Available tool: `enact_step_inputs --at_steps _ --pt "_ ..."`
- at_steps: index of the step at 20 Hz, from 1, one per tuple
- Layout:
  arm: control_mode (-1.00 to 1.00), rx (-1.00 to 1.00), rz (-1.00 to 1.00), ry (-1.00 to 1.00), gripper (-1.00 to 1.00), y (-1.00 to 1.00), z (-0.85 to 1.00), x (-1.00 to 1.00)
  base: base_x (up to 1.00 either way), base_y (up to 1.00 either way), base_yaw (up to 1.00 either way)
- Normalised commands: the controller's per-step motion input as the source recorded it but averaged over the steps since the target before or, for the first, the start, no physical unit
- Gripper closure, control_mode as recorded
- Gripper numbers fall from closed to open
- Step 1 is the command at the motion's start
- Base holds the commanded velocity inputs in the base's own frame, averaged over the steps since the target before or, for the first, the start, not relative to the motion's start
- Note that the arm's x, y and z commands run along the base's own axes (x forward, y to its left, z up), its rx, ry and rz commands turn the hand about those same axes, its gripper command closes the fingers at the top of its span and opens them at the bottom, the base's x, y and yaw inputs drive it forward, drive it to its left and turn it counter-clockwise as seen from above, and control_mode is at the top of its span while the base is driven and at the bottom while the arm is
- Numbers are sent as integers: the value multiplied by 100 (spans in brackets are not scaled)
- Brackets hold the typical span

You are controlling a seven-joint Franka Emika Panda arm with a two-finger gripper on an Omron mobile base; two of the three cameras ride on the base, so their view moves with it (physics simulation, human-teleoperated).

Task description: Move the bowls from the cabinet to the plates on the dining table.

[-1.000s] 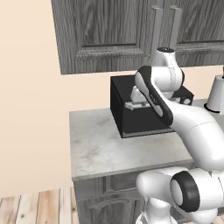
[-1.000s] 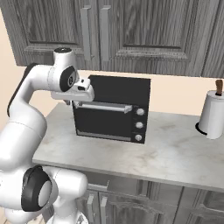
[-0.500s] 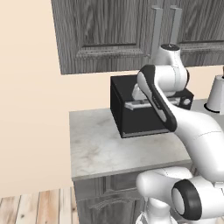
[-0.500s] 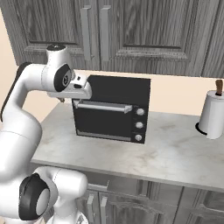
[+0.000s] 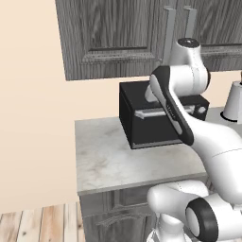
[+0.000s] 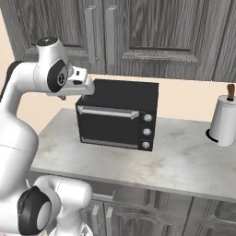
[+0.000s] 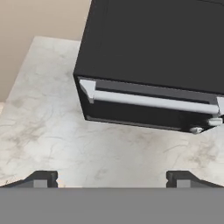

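The gripper (image 7: 112, 178) hung above the small marble counter (image 7: 65, 144), its two dark fingertips (image 7: 41, 178) set wide apart with only bare stone between them and nothing in their hold. In the right base view the hand (image 6: 76, 83) sat out at the upper left corner of the black oven (image 6: 117, 115), facing down. Just beyond the jaws stood that oven, its pale bar handle (image 7: 153, 101) running across the door. Farther right on the counter stood a white paper towel roll (image 6: 225, 124). Above and behind all this hung the cabinet (image 6: 138, 37), dark grey wood-grain with raised-panel doors and two long light grey bar handles (image 6: 99, 34); its doors were shut. It lay well above the open jaws, behind the hand.
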Motion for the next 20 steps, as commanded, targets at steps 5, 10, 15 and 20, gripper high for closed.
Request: enact_step_inputs --at_steps 5,10,15,20 --pt "-100 -5 0 -13 -100 -9 34 -2 0 0 0" --pt "-100 -2 2 -16 -100 -12 28 0 0 0 0" --pt "-100 0 3 -17 -100 -17 27 0 0 0 0" --pt "-100 0 3 -18 -100 -18 30 0 0 0 0"
